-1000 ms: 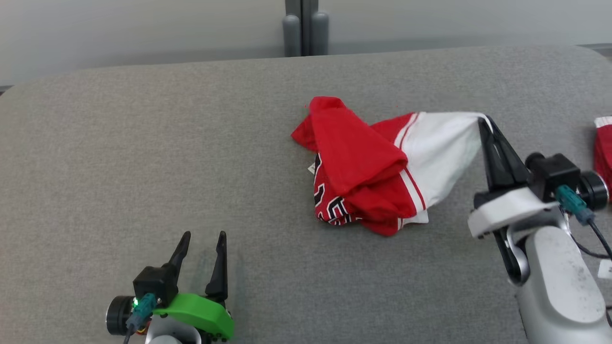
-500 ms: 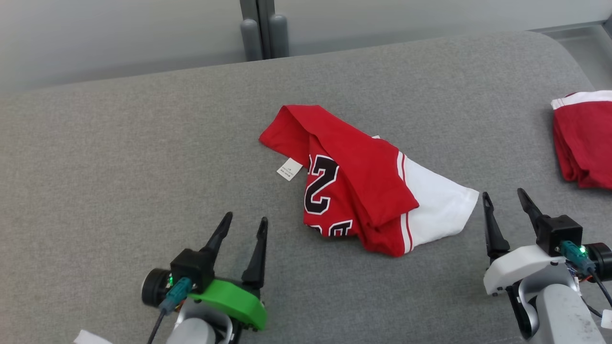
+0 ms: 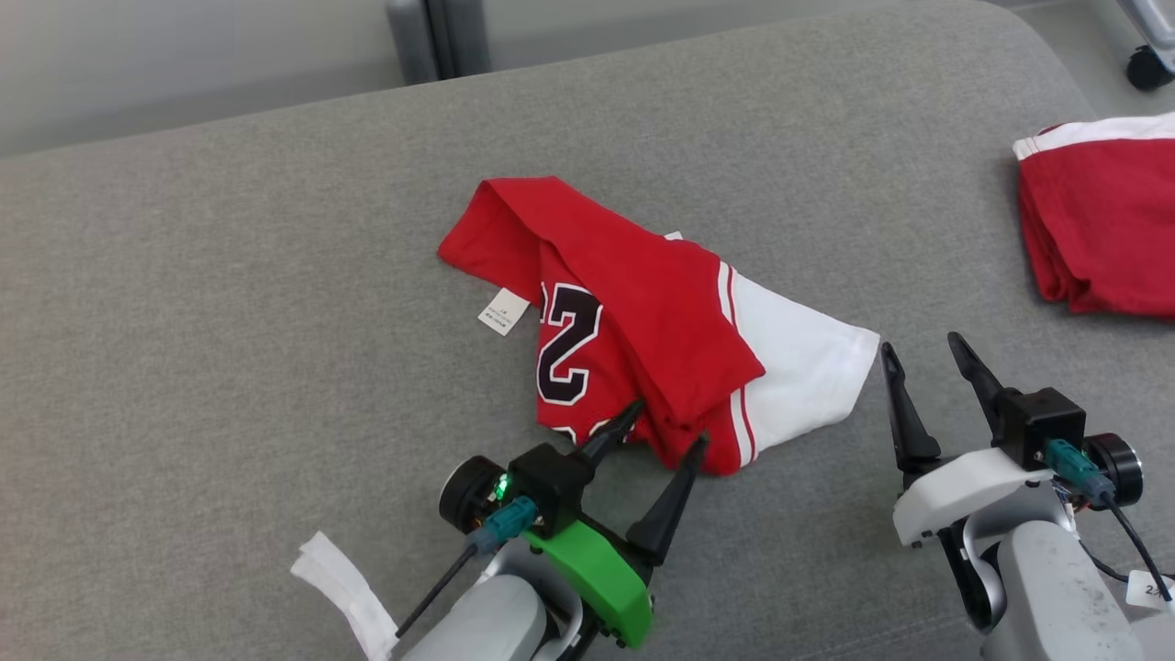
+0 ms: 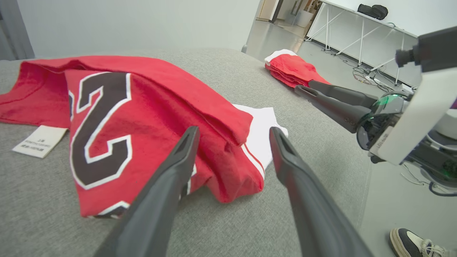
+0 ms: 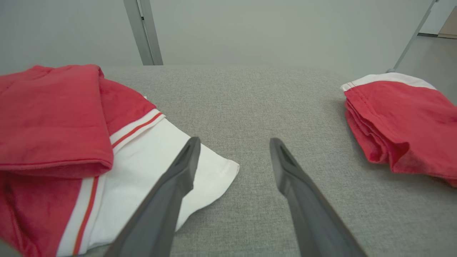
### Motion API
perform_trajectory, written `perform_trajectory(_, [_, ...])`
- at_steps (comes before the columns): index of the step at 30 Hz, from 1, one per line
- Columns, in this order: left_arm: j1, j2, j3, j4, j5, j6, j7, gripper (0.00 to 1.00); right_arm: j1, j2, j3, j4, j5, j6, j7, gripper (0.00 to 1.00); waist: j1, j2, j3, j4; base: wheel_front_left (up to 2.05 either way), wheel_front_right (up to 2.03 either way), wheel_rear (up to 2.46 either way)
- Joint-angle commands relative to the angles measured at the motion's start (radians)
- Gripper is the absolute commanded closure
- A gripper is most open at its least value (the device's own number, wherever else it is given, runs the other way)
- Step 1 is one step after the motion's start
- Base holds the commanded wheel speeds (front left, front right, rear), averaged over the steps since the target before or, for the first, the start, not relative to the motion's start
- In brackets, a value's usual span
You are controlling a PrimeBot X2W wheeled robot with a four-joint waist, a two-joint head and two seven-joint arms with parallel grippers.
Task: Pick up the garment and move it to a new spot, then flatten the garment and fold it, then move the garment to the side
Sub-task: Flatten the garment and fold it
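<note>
**Jaws released; nothing held**

Your left gripper (image 3: 671, 422) stands spread at the near hem of the red jersey (image 3: 643, 312), possibly touching it. Your right gripper (image 3: 920, 342), also spread, sits just beside its white corner. The jersey lies bunched mid grey cushion (image 3: 229, 275). A folded red garment (image 3: 1102, 229) lies far right.

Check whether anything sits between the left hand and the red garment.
Nothing visible does: the open left hand straddles the near red corner of the garment, which lies on the grey surface.

Folded red cloth pile (image 3: 1097, 234) on grey tabletop (image 3: 184, 321); shoe (image 4: 410, 244)
</note>
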Motion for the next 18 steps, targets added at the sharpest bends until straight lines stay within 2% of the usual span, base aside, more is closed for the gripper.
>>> perform_trajectory(1, [-0.023, 0.007, -0.009, 0.013, -0.013, -0.004, -0.001, 0.00, -0.009, -0.004, -0.002, -0.004, 0.008, -0.002, -0.001, 0.00, 0.0000, -0.0001, 0.023, -0.028, 0.00, 0.00, 0.00])
perform_trajectory(7, [-0.050, 0.006, -0.014, 0.050, -0.021, -0.004, -0.001, 0.00, -0.012, -0.003, 0.007, -0.010, 0.016, -0.002, -0.002, 0.00, 0.0000, -0.0001, 0.041, -0.055, 0.00, 0.00, 0.00])
perform_trajectory(17, [-0.071, 0.006, 0.027, 0.025, 0.008, -0.004, -0.001, 0.00, -0.018, -0.003, 0.035, -0.003, 0.027, -0.002, -0.002, 0.00, 0.0000, -0.0001, 0.058, -0.071, 0.00, 0.00, 0.00])
perform_trajectory(18, [-0.072, 0.006, 0.031, 0.028, 0.010, -0.004, -0.001, 0.10, -0.019, -0.003, 0.039, -0.001, 0.028, -0.002, -0.002, 0.00, 0.0000, -0.0001, 0.059, -0.072, 0.00, 0.00, 0.00])
